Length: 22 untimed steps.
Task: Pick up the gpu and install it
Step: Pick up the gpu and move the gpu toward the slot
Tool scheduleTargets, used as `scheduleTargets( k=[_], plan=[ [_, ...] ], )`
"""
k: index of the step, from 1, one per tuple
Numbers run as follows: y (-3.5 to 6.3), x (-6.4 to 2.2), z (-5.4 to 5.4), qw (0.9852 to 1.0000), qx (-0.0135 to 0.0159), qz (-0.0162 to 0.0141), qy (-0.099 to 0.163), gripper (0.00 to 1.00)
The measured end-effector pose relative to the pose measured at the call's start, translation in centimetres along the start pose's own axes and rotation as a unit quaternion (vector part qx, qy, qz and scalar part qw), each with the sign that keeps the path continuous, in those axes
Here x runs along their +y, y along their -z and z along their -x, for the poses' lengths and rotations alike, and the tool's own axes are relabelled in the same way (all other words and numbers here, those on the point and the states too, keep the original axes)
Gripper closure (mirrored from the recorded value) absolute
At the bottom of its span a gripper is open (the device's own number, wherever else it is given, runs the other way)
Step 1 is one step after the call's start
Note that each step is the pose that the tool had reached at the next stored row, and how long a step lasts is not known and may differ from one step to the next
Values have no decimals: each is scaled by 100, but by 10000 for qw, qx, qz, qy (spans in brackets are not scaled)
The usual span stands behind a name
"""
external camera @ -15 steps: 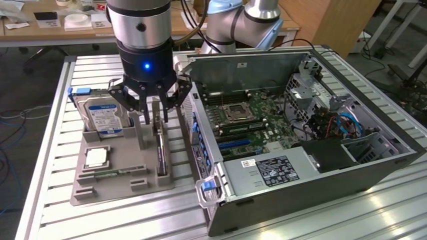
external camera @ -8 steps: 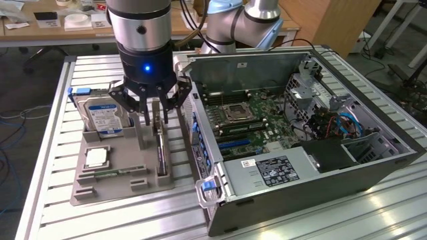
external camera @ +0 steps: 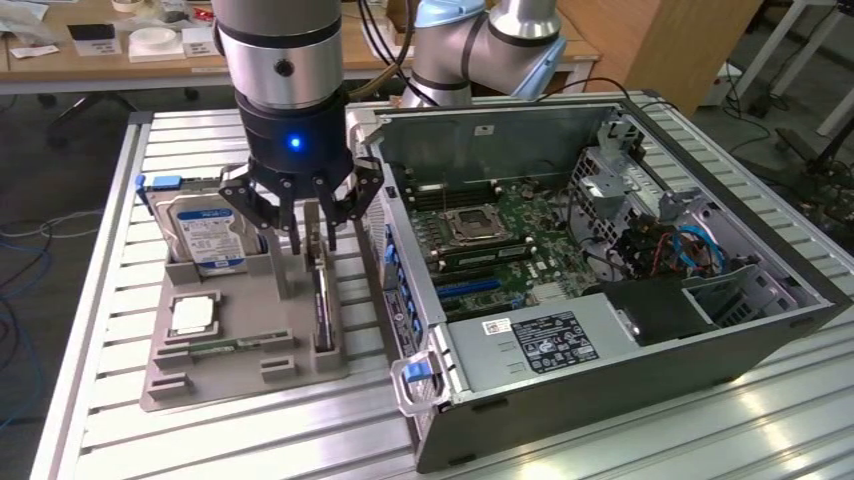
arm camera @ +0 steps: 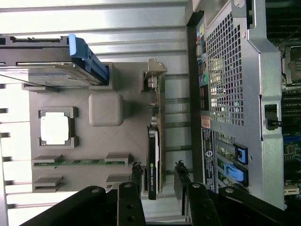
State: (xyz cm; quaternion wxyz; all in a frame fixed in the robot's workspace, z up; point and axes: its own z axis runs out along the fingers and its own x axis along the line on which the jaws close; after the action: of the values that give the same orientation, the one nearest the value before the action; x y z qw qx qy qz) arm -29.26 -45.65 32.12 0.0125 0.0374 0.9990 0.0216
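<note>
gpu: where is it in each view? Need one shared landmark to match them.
Exterior view: gpu stands on edge in the grey tray, below the end effector.
Wrist view: gpu edge-on between the end effector's open jaws.
Shared landmark: hard drive on that tray.

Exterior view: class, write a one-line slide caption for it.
Open gripper straddles the upright gpu in its grey tray, beside the opened computer case.

The exterior camera looks down aslant from well back: computer case (external camera: 641, 380) frame right, grey tray (external camera: 220, 378) lower left. My wrist camera stares straight down past my gripper (arm camera: 157, 165), close, sharing that tray and the case's rear.
</note>
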Motion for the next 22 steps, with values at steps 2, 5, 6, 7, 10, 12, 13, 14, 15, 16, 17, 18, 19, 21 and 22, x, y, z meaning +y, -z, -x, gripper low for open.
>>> scheduleTargets(
  k=[2, 5, 6, 7, 10, 12, 13, 14, 15, 16, 17, 18, 19, 21, 22],
  plan=[
    [-2, 0, 0, 10000, 0, 1, 0, 58],
    [-17, -1, 0, 10000, 0, 1, 0, 58],
    [-23, -1, -1, 10000, 0, 0, 0, 58],
    [-28, -1, -1, 10000, 0, 0, 0, 58],
    [-40, -2, -2, 10000, 0, 0, 0, 58],
    [-41, -2, -2, 10000, 1, 0, 0, 58],
    [-42, -2, -2, 10000, 0, 0, 0, 58],
    [-42, -2, -2, 10000, 0, 0, 0, 58],
    [-42, -2, -2, 10000, 0, 0, 0, 58],
    [-42, -2, -2, 10000, 0, 0, 0, 58],
    [-43, -2, -2, 10000, 0, 0, 0, 58],
    [-47, -2, -1, 10000, -1, 1, 0, 58],
    [-53, -2, -2, 10000, -2, 2, 0, 58],
    [-64, -3, -3, 10000, 0, 0, 0, 58],
    [-71, -3, -3, 10000, -1, 1, 0, 58]
  ],
)
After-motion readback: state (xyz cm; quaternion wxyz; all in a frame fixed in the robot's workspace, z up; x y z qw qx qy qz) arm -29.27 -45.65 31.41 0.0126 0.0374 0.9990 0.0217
